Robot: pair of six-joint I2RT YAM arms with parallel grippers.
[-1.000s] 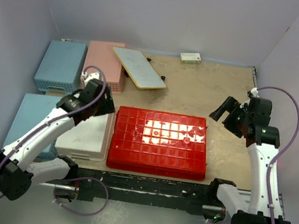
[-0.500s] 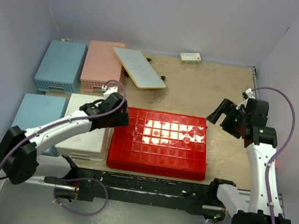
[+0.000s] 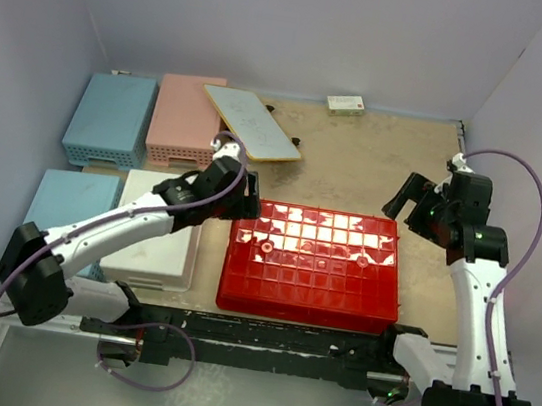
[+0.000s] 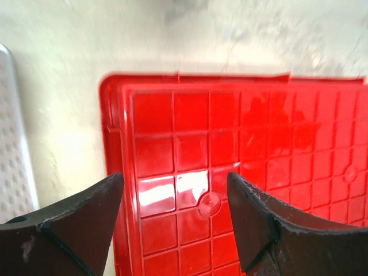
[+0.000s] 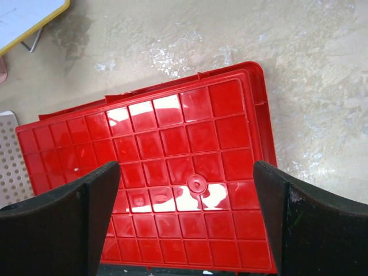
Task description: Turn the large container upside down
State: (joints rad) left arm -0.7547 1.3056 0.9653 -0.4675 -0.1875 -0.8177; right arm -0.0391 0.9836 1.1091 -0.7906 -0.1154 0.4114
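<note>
Both claws are spread wide and hold nothing. Under your left gripper (image 4: 172, 187) lies the large container (image 3: 313, 264), flat on the table (image 3: 357, 165), its grid-ribbed base facing up. Its corner and short rim show just ahead of the fingertips, toward the left finger's side, and the white perforated basket (image 4: 14, 149) sits just outside that finger. Your right gripper (image 5: 185, 172) hangs apart from the bin, which lies below and ahead of it, with one corner on the right finger's side. Judging by the ribs showing on top, the flip looks done, so the step in hand is most likely a clean release and retreat. Raise the left claw straight up off the base before swinging it anywhere. A sideways pull could catch a fingertip on the raised rim and drag or tip the bin. How close the left fingers are to the ribs cannot be told from these views, so lift slowly. Keep clear of the basket beside the left finger.
</note>
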